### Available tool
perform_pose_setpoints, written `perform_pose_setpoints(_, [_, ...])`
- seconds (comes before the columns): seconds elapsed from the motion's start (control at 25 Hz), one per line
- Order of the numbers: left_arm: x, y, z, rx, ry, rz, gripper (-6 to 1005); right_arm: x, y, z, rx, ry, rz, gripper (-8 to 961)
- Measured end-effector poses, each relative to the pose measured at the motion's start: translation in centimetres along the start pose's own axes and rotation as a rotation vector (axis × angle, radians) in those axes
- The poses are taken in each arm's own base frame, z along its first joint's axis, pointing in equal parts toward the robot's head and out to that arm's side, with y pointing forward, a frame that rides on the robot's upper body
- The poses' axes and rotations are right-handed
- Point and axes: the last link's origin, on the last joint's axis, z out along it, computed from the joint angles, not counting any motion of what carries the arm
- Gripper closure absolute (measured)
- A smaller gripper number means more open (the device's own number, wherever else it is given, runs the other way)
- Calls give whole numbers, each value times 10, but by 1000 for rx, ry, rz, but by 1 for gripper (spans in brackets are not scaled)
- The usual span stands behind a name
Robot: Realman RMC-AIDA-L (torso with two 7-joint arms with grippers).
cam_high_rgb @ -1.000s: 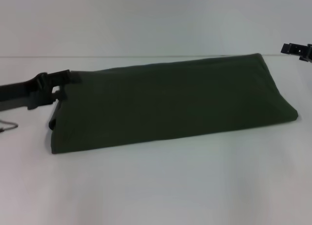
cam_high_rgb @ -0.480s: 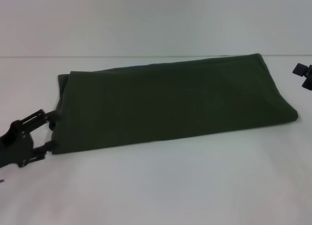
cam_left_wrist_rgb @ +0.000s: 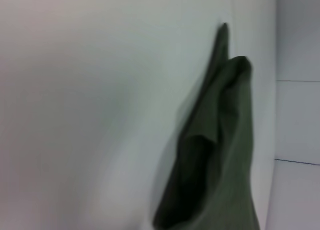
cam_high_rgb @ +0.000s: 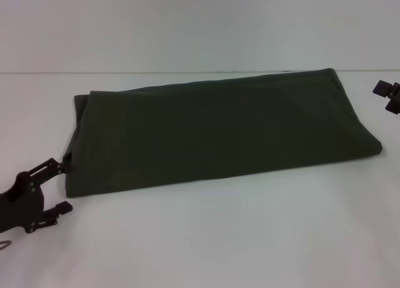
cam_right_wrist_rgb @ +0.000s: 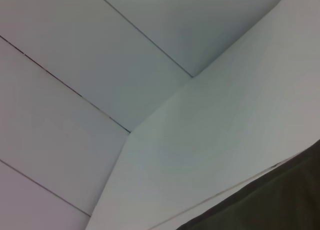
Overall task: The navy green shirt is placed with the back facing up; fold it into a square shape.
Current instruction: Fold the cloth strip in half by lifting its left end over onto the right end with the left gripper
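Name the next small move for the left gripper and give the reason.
Probably close the left gripper onto the near left corner of the navy green shirt. Its fingers stand open at that corner, one tip touching the edge, and the shirt lies as a long band, not yet square. The right gripper waits off the far right end.

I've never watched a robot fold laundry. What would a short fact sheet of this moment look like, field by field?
Item: navy green shirt, dark olive, plain side up
Shape: folded into a long band, not yet a square
Surface: white table
Left gripper: open, at the shirt's left end near the front corner, holding nothing
Right gripper: only partly in view at the far right edge, clear of the shirt
Left end of shirt: layers gape open, seen in the left wrist view
Lettering: none visible
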Motion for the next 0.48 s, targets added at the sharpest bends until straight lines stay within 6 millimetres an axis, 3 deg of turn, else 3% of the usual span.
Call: perform_pose_setpoints(0.48, [1,-3,8,21,15,-13,51,6,-2,2,5,4,15,67])
